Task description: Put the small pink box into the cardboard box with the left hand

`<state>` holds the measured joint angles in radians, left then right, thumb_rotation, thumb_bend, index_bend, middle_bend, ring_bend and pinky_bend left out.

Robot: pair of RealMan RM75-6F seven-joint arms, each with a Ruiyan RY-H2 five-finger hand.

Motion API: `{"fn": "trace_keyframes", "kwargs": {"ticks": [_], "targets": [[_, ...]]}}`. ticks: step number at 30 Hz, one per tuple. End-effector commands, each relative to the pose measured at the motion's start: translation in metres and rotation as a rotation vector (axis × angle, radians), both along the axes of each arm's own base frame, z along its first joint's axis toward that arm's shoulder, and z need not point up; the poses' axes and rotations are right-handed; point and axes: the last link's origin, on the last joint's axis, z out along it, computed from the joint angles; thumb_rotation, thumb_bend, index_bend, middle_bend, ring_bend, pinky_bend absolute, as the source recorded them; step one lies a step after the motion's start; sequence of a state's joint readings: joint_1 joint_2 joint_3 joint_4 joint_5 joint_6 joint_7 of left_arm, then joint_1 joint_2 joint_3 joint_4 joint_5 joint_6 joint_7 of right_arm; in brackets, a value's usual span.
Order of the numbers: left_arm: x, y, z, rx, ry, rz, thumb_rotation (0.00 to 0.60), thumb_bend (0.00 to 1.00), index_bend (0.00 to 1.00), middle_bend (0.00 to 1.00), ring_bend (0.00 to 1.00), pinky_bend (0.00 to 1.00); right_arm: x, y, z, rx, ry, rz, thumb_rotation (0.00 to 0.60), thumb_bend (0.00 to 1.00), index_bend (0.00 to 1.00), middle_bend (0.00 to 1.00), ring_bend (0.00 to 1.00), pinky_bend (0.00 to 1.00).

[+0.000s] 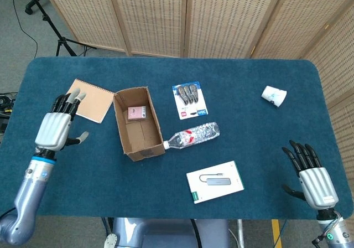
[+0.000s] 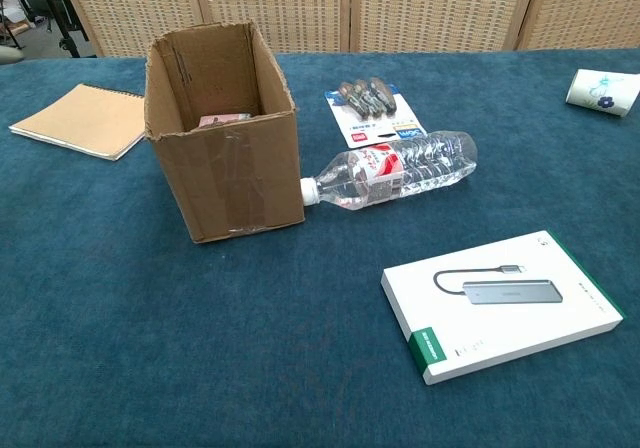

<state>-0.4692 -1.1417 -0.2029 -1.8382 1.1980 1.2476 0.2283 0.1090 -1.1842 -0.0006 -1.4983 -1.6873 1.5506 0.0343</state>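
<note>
1. The left hand (image 1: 54, 130) hovers over the left edge of the desk (image 1: 249, 76), back of the hand turned up, its arm running down toward the lower left corner of the head view.
2. Its fingers (image 1: 69, 102) are stretched out and slightly apart, pointing away from the robot, with the thumb out to the side; they hold nothing.
3. The small pink box (image 1: 136, 113) lies inside the cardboard box (image 1: 138, 123), on its floor at the far end, well to the right of the left fingers.
4. In the chest view only the top edge of the small pink box (image 2: 222, 120) shows above the front wall of the cardboard box (image 2: 225, 173); of the hands, only a left fingertip shows there, at the left edge.
5. A notebook (image 1: 91, 99) lies flat between the left fingers and the cardboard box, its near corner just beside the fingertips.
6. The right hand (image 1: 312, 173) hovers at the near right corner of the desk, back up, fingers spread and pointing away, empty.
7. A plastic bottle (image 1: 192, 135) lies on its side with its cap against the cardboard box's near right corner.
8. Beyond it sits a blister pack (image 1: 189, 100); nearer the robot lies a white carton (image 1: 215, 181).
9. A paper cup (image 1: 274, 96) lies on its side well beyond the right fingers.
</note>
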Motion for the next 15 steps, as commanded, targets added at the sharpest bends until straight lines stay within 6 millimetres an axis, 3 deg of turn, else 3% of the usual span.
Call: {"fn": "trace_keyframes", "kwargs": {"ticks": [1, 7, 15], "targets": [[-0.038, -0.044, 0.014, -0.046, 0.006, 0.050, 0.600, 0.22, 0.00, 0.00, 0.00, 0.00, 0.000, 0.000, -0.001, -0.001, 0.004, -0.005, 0.600, 0.13, 0.08, 0.00, 0.00, 0.00], [-0.072, -0.078, 0.019, -0.082, 0.016, 0.125, 0.600, 0.23, 0.00, 0.00, 0.00, 0.00, 0.000, 0.001, 0.001, -0.016, 0.001, -0.006, 0.600, 0.13, 0.08, 0.00, 0.00, 0.00], [-0.097, -0.100, 0.015, -0.031, 0.005, 0.171, 0.600, 0.25, 0.00, 0.00, 0.00, 0.00, -0.001, -0.001, 0.001, -0.023, 0.003, -0.016, 0.600, 0.13, 0.08, 0.00, 0.00, 0.00]]}}
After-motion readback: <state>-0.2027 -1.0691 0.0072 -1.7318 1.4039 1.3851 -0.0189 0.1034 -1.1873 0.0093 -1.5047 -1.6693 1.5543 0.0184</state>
